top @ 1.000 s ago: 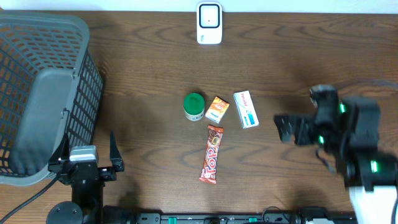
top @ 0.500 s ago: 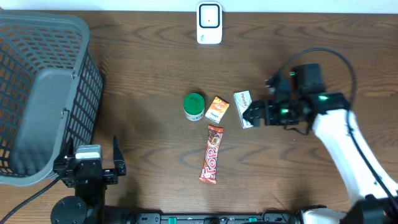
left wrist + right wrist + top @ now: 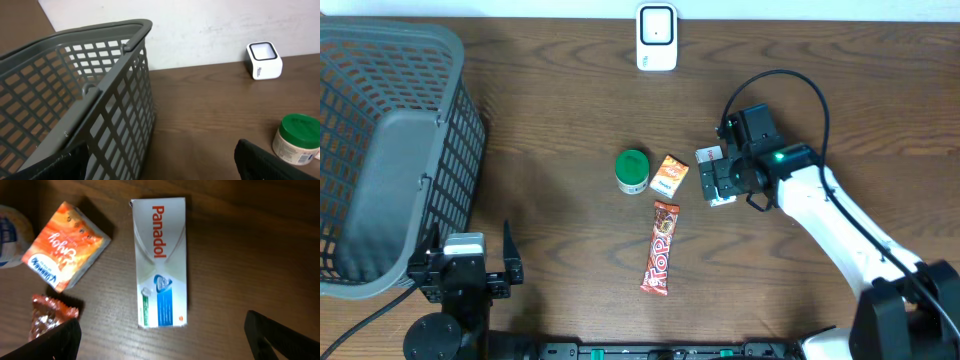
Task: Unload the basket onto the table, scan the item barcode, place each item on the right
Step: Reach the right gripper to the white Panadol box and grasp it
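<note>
On the dark wooden worktop [image 3: 550, 110], right of centre, lies a white carton [image 3: 161, 262] with "Panadol" printed in red along its length, a blue panel at its other end and a thin green strip down one edge; the finer print there is too small to read. It lies flat, printed face up, and in the overhead view its long axis runs from the near side to the far side, tilted slightly, with the red lettering at the far end, towards the white scanner [image 3: 656, 37] at the back edge. The right end effector [image 3: 723, 182] hovers over the carton with its dark fingers [image 3: 280, 335] spread wide, one on each side of the right wrist view, and it grips nothing. Just left of the carton sits a small orange box [image 3: 66, 245] with white script that seems to read "Enjoy", set at an angle, and beside that a jar [image 3: 632, 170] with a green lid. Nearer the robot, a red-brown bar [image 3: 662, 247] marked "Top" lies lengthwise, its far end close to the small box. The left end effector [image 3: 467, 252] stands at the near left, its jaws wide apart and empty, beside a grey mesh basket [image 3: 100, 100] that fills the left side, well apart from the carton.
</note>
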`<state>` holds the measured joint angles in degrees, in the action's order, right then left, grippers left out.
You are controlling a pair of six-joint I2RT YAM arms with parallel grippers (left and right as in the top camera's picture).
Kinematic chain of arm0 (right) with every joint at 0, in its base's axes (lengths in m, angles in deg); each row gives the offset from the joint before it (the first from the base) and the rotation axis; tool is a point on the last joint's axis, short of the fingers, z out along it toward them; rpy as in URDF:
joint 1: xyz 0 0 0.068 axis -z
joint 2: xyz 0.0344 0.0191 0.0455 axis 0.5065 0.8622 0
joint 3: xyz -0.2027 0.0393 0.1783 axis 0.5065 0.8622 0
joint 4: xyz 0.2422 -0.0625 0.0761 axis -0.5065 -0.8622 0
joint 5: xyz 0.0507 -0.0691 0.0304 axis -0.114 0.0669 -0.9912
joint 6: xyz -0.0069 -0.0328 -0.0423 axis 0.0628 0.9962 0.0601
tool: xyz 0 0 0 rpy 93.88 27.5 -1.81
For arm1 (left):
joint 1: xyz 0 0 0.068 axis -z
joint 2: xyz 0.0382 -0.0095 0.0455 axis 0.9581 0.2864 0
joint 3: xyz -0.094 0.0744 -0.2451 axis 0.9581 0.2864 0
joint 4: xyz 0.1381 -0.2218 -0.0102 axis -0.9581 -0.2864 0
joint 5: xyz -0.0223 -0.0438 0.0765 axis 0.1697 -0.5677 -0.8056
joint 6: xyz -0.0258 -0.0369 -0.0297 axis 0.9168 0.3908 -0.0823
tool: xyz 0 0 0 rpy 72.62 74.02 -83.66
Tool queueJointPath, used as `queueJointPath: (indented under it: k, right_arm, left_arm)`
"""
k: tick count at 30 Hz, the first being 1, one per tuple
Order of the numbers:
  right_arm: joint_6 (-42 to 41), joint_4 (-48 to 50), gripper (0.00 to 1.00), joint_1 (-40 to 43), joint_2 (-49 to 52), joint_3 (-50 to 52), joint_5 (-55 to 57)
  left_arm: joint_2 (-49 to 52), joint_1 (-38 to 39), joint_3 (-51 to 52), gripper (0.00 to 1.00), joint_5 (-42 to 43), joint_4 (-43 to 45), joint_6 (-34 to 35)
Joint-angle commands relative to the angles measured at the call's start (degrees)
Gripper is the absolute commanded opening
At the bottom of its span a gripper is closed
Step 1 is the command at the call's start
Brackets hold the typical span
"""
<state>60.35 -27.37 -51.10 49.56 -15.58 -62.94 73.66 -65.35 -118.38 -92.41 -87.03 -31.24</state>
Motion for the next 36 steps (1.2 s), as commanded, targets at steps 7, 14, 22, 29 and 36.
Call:
queueJointPath:
  k: [7,14,22,29,36]
  right_arm:
    - [1.2,3.3,0.99,0.0,10.2,-0.6,-0.4]
    - [1.3,6.8,0.99,0.1,13.9,-0.6,-0.4]
    - [1.2,10.8,0.87,0.1,15.1,-0.6,-0.3]
    - [1.2,11.0,0.87,0.1,15.6,-0.6,-0.3]
    - [-1.5,11.8,0.66,0.1,19.2,-0.6,-0.4]
  left_arm:
    - [-0.3,-0.2,0.1,0.92,0.3,-2.4,0.5]
    - [-0.3,-0.2,0.1,0.92,0.3,-2.5,0.5]
    - [-0.3,-0.2,0.1,0.92,0.3,-2.8,0.5]
    - [-0.3,-0.2,0.1,0.92,0.3,-3.8,0.5]
    - [-0.3,-0.2,0.1,0.92,0.3,-5.7,0.5]
